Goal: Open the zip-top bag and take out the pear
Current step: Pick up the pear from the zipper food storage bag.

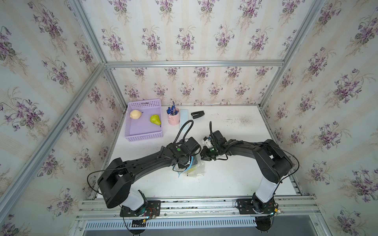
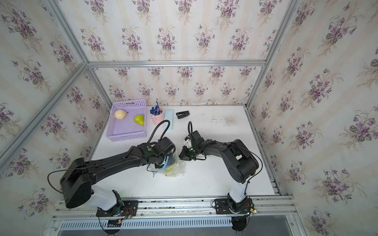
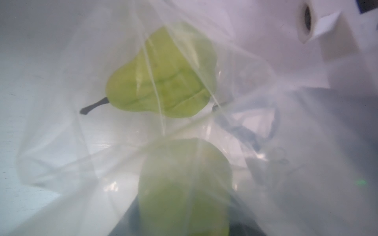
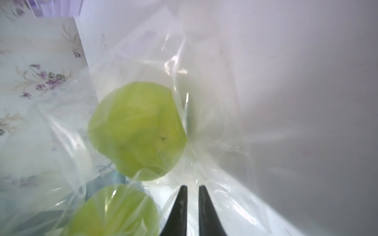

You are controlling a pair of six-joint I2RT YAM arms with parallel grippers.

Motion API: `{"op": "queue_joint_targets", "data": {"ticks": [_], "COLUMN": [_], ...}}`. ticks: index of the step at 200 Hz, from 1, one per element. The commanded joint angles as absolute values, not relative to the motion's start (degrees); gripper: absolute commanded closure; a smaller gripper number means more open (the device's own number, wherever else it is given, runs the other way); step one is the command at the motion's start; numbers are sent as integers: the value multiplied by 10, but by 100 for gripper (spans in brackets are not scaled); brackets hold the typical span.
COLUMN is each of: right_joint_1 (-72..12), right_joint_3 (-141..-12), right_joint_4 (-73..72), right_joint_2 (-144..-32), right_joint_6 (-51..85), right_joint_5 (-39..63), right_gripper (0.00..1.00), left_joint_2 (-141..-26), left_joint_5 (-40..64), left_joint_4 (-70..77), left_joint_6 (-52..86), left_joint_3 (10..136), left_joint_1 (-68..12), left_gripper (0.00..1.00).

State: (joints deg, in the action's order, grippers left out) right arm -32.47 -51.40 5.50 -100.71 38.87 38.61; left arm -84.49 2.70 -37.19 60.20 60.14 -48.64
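The clear zip-top bag (image 1: 198, 168) (image 2: 177, 169) lies crumpled mid-table, its light-blue zip strip (image 1: 189, 166) hanging open. My left gripper (image 1: 185, 161) reaches into the mouth. In the left wrist view a green pear (image 3: 184, 190) fills the space between my dark fingers (image 3: 131, 219), which lie against both its sides, all blurred by film. Another pear (image 3: 161, 75) (image 4: 137, 130) lies deeper in the bag. My right gripper (image 4: 192, 187) (image 1: 204, 156) is at the bag's right edge, its tips a narrow gap apart over the plastic, holding nothing.
A lilac basket (image 1: 143, 137) at the back left holds a pale pear (image 1: 135, 114) and a green pear (image 1: 155, 119). Beside it stand a pink cup of pens (image 1: 173, 118), a light-blue case (image 1: 183, 117) and a black stapler (image 1: 197, 114).
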Motion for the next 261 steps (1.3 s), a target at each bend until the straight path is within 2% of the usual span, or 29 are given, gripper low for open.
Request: {"op": "queue_joint_targets", "data": {"ticks": [1,78,99,158,180,211,237,261], "right_joint_1": [-292,-285,-273,-266,-277,-328,-353,-360], "right_joint_3": [-521,-488,-479,-493,-507,-532,-513,-515], "right_joint_4": [84,154,152,99,64,95,85,67], "right_joint_2": [-982,-885,-875,-865,-879,-902,-924,-960], "right_joint_6": [376,341,344,332,332,309,336,358], "right_joint_5": [373,343,339,360,421,395,363,333], "right_gripper": [83,74,73,61,57,56,56,56], "left_joint_2": [-815,-687,-644,-520,-539,-578,-574,-609], "left_joint_5": [33,84,99,178,198,194,176,231], "left_joint_4": [-367,-399,-424,-422,-398,-330,-364,-338], "left_joint_6": [593,615,629,637,620,611,582,567], "left_joint_3": [589,544,532,501,486,476,526,525], "left_joint_1": [-480,-432,-415,-330,-315,-311,-280,-261], "left_gripper": [65,63,61,57,57,61,60,60]}}
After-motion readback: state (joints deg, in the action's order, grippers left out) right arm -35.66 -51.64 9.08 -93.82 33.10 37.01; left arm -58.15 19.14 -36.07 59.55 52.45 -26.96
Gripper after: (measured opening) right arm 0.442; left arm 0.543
